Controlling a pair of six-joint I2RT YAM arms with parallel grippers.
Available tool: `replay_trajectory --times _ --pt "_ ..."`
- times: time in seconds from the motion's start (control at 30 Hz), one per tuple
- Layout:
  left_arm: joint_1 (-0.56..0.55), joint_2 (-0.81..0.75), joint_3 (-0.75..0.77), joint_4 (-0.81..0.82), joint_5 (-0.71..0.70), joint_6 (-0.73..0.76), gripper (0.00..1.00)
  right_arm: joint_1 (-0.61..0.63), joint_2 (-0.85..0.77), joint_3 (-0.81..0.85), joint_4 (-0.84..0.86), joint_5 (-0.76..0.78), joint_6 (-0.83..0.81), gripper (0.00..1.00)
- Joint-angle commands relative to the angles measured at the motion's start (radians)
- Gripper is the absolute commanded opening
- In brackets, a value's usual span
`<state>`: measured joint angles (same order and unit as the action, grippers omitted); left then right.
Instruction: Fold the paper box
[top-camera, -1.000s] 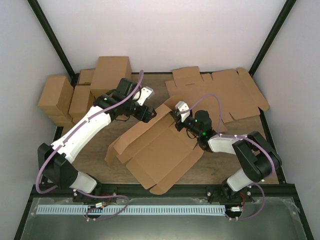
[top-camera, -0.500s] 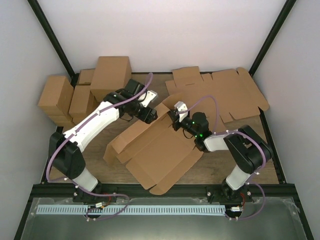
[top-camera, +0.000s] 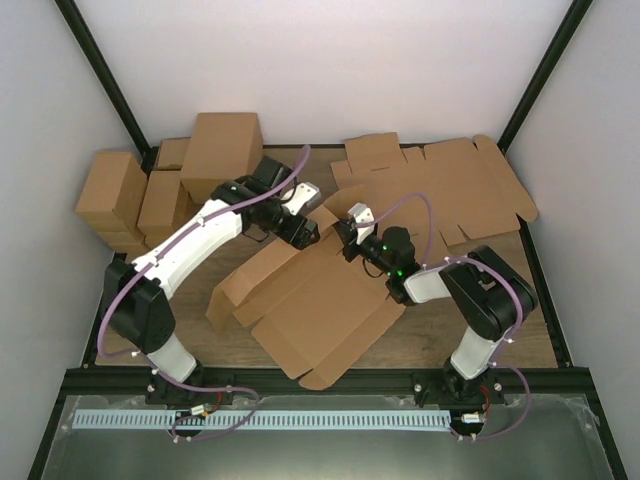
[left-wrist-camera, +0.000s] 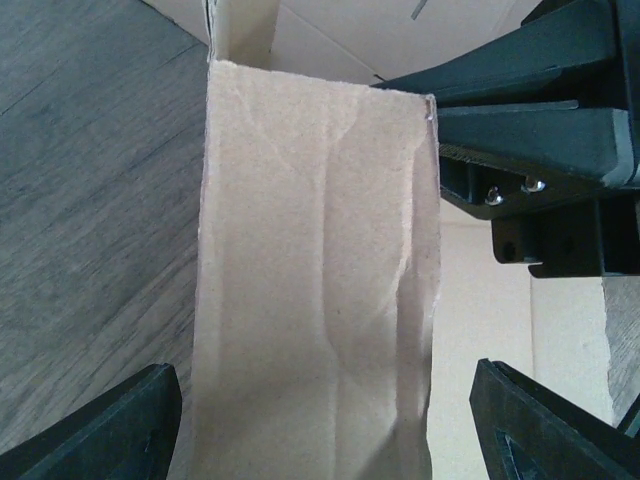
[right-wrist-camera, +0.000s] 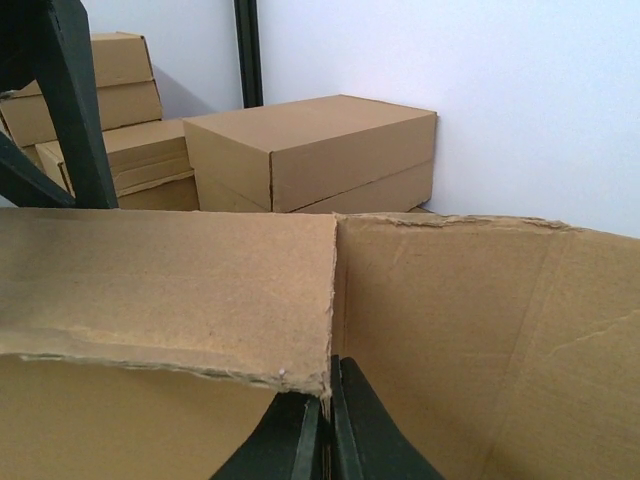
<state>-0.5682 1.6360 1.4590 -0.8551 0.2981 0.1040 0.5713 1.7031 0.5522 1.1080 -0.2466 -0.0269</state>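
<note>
- The paper box lies half open in the middle of the desk, in front of both arms. Its wide panels are flat on the wood, and the wall and flaps on its far side are raised.
- The right fingers are pressed together on the top edge of a raised wall of the box. They sit just at the slit where a flap meets this wall, and the thin cardboard is pinched between them.
- The left fingers are spread wide, and a sloping flap of the box lies beneath them. Whether they touch the edges of the flap, I cannot tell.
- In the left wrist view, the black right fingers are just beside the far right corner of this flap.
- Seen from above, the two arm ends are close together at the far corner of the box.
- Closed brown cartons stand at the far left of the desk.
- Flat cardboard sheets lie at the far right, apart from the box.
</note>
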Motion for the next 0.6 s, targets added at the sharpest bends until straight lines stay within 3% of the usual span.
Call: replay_trajectory --times 0.0,0.57 --pt "0.001 0.028 0.049 -0.019 0.032 0.025 0.82 0.015 0.029 -0.007 -0.033 0.002 0.004 0.03" --pt "-0.003 0.067 0.061 -0.059 -0.068 0.017 0.71 0.015 0.046 -0.004 -0.025 0.014 -0.002 0.04"
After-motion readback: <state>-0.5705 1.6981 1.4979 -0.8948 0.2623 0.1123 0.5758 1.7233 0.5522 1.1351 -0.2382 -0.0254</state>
